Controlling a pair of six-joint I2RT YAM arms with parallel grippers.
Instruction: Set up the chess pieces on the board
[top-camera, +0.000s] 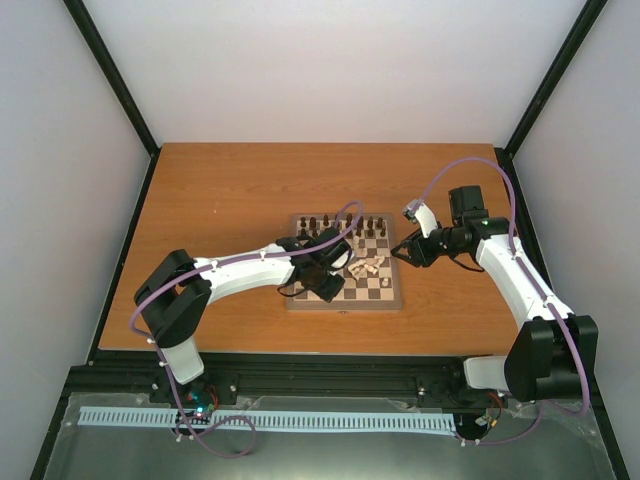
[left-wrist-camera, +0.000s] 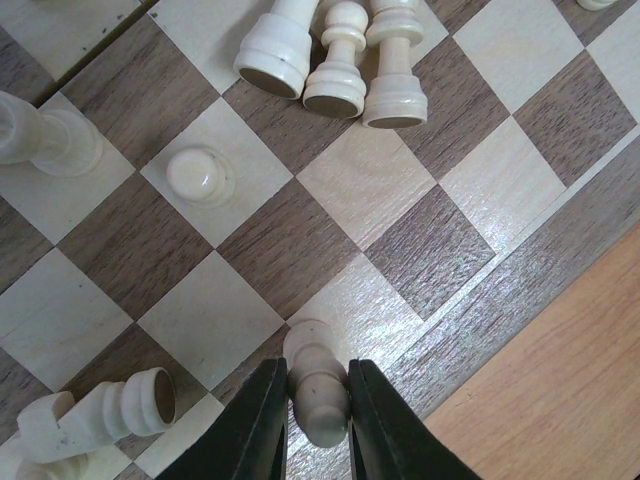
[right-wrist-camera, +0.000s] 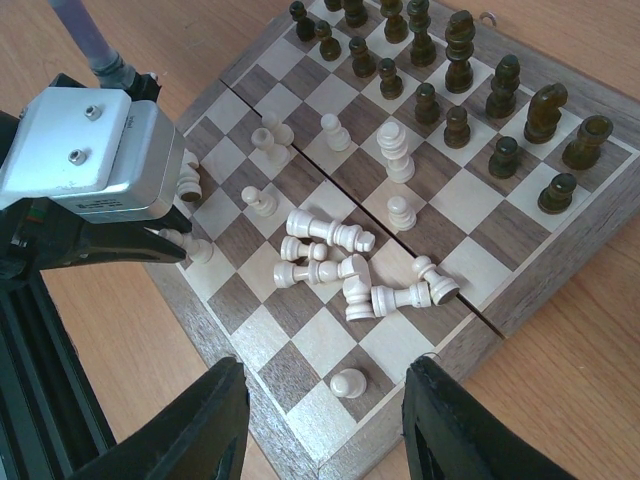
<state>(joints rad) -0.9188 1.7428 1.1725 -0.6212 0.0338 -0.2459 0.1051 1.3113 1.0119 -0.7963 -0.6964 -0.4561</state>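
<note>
The board (top-camera: 345, 301) lies mid-table, with dark chess pieces (top-camera: 340, 224) standing along its far rows. A heap of cream pieces (right-wrist-camera: 335, 262) lies toppled near the middle, and a few cream pieces stand around it. My left gripper (left-wrist-camera: 318, 402) is shut on a small cream piece (left-wrist-camera: 315, 372) on a light square by the board's border (left-wrist-camera: 520, 290). Both black fingers (left-wrist-camera: 258, 425) press its sides. My right gripper (right-wrist-camera: 325, 425) hangs open high up by the board's right edge, well above and behind a standing cream pawn (right-wrist-camera: 347, 382), with nothing between its fingers.
In the left wrist view three cream pieces (left-wrist-camera: 340, 60) lie ahead, a pawn (left-wrist-camera: 200, 175) stands to the left, and another piece (left-wrist-camera: 110, 410) lies beside the fingers. Bare wooden table (top-camera: 220, 200) surrounds the board. The left arm's wrist housing (right-wrist-camera: 85, 150) looms beside the right gripper's view.
</note>
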